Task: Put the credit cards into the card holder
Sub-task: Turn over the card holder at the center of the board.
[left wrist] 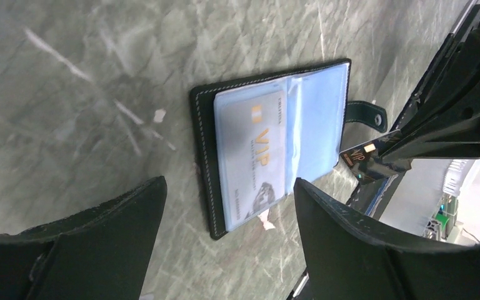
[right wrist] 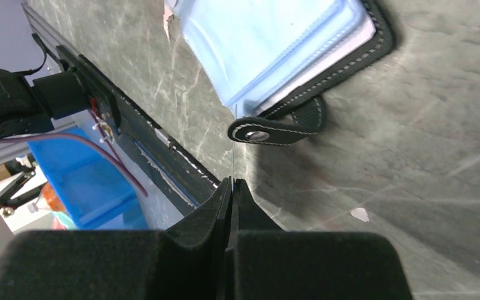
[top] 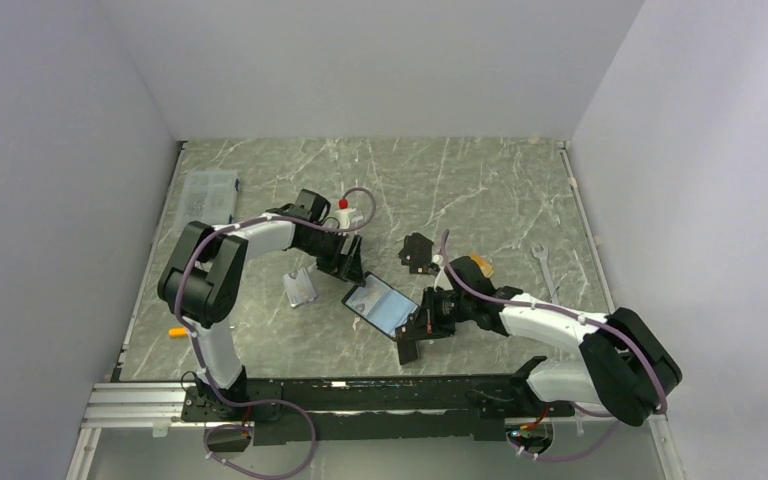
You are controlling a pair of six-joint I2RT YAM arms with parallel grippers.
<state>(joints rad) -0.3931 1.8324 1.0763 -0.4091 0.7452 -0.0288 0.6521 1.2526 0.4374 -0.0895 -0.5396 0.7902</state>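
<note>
- Pale walls box in a grey-green marbled table.
- Over the middle of the table, the left gripper hovers just beyond the far-left edge of the card holder. Its fingers are spread wide with nothing between them (its wrist camera looks past them straight onto the open wallet).
- At the holder's near-right corner sits the right gripper. Its jaws are pressed tight on a black card with gold VIP lettering, which its own camera sees only edge-on as a thin line.
- A clear box sits at the far left, well apart from everything else.
- Between the two grippers the card holder lies open and flat, bluish clear pockets facing up. Its snap tab sticks out toward the right gripper, and the held card's corner is just beside that edge (whether it touches, I cannot tell).
- One pocketed card already shows through the clear plastic.
- Some loose black cards lie beyond the holder, with an orange-tan card near them by the right arm.
- Left of the holder lie silver-grey cards; a wrench lies to the right.
</note>
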